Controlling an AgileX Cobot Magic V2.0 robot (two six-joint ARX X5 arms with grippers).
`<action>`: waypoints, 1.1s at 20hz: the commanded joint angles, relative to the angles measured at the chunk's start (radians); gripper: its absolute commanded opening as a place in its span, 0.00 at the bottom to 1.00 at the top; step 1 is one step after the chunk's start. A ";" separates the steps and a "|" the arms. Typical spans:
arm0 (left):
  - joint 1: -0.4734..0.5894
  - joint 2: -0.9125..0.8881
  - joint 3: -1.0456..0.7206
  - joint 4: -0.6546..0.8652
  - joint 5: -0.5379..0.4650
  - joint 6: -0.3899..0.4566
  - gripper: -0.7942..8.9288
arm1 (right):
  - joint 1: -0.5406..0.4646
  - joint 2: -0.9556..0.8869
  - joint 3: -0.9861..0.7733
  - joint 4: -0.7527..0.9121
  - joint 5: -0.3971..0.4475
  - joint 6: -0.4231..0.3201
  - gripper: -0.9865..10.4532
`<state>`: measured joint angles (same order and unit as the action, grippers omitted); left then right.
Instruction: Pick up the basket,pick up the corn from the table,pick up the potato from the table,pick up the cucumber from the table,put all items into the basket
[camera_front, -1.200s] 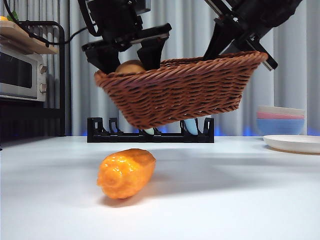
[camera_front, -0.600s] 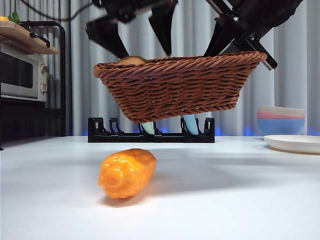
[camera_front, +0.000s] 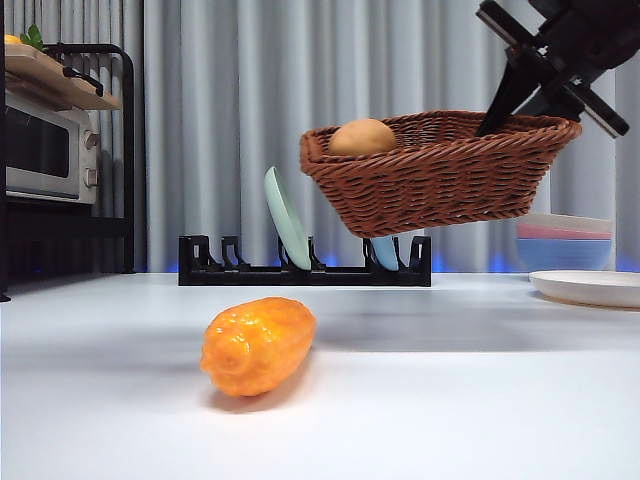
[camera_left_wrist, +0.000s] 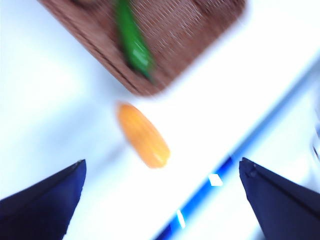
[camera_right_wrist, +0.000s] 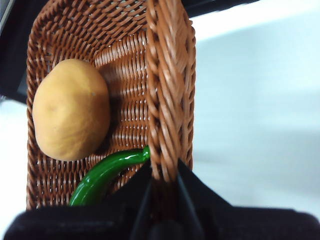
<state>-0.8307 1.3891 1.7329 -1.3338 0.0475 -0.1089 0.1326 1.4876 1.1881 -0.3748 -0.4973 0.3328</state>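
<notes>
My right gripper (camera_front: 530, 95) (camera_right_wrist: 164, 172) is shut on the rim of the brown wicker basket (camera_front: 445, 175) (camera_right_wrist: 170, 75) and holds it tilted in the air, above the right of the table (camera_front: 450, 380). The tan potato (camera_front: 362, 137) (camera_right_wrist: 71, 110) and the green cucumber (camera_right_wrist: 107, 175) lie inside it. The orange-yellow corn (camera_front: 258, 343) lies on the table, in front and to the left of the basket. My left gripper (camera_left_wrist: 161, 165) is open and empty, high above the corn (camera_left_wrist: 143, 135). Its blurred view also shows the basket (camera_left_wrist: 165, 30) with the cucumber (camera_left_wrist: 132, 42).
A black dish rack (camera_front: 305, 268) with a pale green plate (camera_front: 285, 218) stands at the back. A microwave (camera_front: 45, 150) under a shelf is at the far left. Stacked bowls (camera_front: 565, 240) and a white plate (camera_front: 590, 287) are at the right.
The left gripper has risen out of the front view, away from the basket. The right gripper has carried the basket to the right, and the potato now shows above its rim.
</notes>
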 joint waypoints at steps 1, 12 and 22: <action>-0.078 0.005 -0.117 0.048 -0.007 -0.068 0.63 | -0.029 0.005 0.012 0.019 -0.064 0.014 0.08; -0.003 0.098 -0.706 0.711 -0.047 -0.316 0.63 | -0.042 0.005 0.012 0.028 -0.081 0.010 0.08; 0.045 0.269 -0.706 0.819 -0.047 -0.262 0.19 | -0.042 0.005 0.012 0.027 -0.081 0.010 0.08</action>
<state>-0.7872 1.6512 1.0336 -0.5201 0.0036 -0.3965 0.0902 1.4876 1.1892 -0.3664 -0.5659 0.3328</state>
